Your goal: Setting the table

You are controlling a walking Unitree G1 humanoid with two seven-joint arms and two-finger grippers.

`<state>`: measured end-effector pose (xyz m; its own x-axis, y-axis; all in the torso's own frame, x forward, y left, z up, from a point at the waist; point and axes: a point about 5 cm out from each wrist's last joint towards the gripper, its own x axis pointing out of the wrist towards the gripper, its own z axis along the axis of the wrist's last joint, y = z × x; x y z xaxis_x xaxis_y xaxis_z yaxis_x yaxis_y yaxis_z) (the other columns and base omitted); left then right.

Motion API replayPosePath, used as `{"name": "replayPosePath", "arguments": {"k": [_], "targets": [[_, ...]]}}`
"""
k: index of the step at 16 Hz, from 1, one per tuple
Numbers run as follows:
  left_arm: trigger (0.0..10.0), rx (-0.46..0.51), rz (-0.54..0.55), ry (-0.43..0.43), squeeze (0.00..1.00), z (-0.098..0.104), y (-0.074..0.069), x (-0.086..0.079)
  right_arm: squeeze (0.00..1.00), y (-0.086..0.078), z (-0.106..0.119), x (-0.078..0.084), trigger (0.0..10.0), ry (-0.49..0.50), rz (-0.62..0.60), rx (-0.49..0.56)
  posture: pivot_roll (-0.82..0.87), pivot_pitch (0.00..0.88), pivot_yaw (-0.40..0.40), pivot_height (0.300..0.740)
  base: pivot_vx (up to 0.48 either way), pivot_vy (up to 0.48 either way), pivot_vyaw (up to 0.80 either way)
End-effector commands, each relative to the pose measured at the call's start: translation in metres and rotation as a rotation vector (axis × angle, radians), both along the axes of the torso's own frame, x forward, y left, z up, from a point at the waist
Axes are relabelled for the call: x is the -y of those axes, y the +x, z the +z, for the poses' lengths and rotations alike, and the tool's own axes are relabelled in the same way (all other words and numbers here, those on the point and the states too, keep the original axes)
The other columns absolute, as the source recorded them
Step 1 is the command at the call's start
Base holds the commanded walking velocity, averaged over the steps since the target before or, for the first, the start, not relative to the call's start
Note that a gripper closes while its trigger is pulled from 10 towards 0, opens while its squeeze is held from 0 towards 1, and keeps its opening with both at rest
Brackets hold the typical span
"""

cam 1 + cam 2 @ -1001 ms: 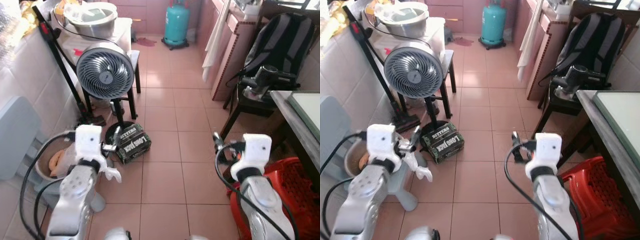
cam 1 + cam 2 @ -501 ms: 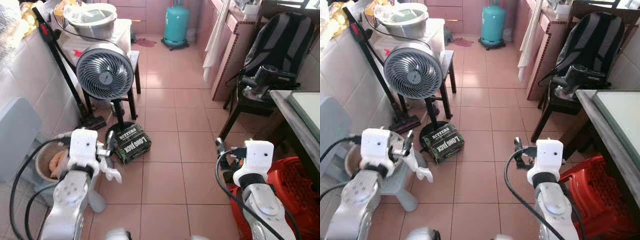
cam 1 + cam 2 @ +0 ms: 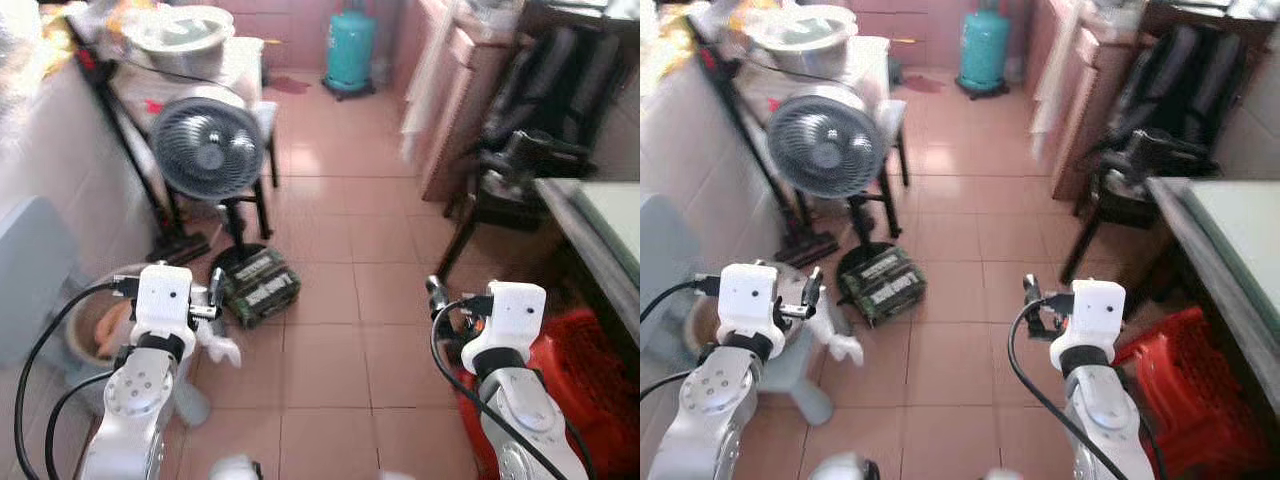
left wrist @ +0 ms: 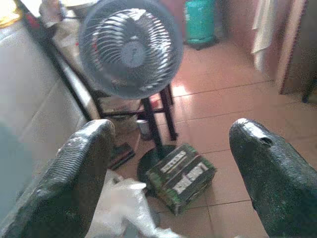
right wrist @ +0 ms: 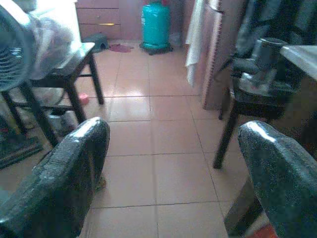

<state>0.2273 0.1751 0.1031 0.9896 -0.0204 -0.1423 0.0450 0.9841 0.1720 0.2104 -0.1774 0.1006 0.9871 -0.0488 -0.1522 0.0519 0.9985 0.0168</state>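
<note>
Open tiled floor (image 3: 340, 240) runs up the middle toward the far gas cylinder (image 3: 351, 48). Left side blocked by fan (image 3: 207, 148), stool (image 3: 262, 125) and box (image 3: 256, 285). Right: chair (image 3: 500, 195), table edge (image 3: 585, 235), near red stool (image 3: 590, 360).

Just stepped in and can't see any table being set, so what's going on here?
Nothing is being handled. The robot stands on the pink tiled floor with both arms raised. The left gripper and the right gripper are open and empty. Ahead are a grey fan, a green box at its base and a teal gas cylinder. A table edge lies to the robot's right, above a red stool.
</note>
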Motion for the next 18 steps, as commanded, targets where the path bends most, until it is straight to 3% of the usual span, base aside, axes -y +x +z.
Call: {"name": "replayPosePath", "arguments": {"k": [1,5,16,18], "targets": [[10.0,0.008,0.0,-0.017,0.0,0.0034,0.0029,0.0023,0.0,-0.0002,-0.0018,0.0028,10.0,-0.003,-0.006,-0.008,0.01,0.001,-0.002,0.74,0.0,0.0,-0.8],[10.0,0.009,0.006,-0.018,0.0,0.0039,0.0046,0.0041,0.0,0.0006,-0.0027,0.0018,10.0,0.001,0.001,-0.007,0.01,0.0,-0.003,0.74,-0.063,0.0,-0.2],[10.0,0.021,-0.016,-0.038,0.0,0.0066,0.0109,0.0083,0.0,0.0055,-0.002,0.004,10.0,-0.011,-0.01,0.004,0.01,0.0,-0.003,0.74,-0.313,0.35,0.0],[10.0,0.037,-0.028,-0.033,0.0,0.0082,0.0106,0.0094,0.0,0.0053,-0.0021,0.0042,10.0,-0.013,-0.015,0.005,0.01,0.0,-0.005,0.74,0.0,0.0,0.0]]}}
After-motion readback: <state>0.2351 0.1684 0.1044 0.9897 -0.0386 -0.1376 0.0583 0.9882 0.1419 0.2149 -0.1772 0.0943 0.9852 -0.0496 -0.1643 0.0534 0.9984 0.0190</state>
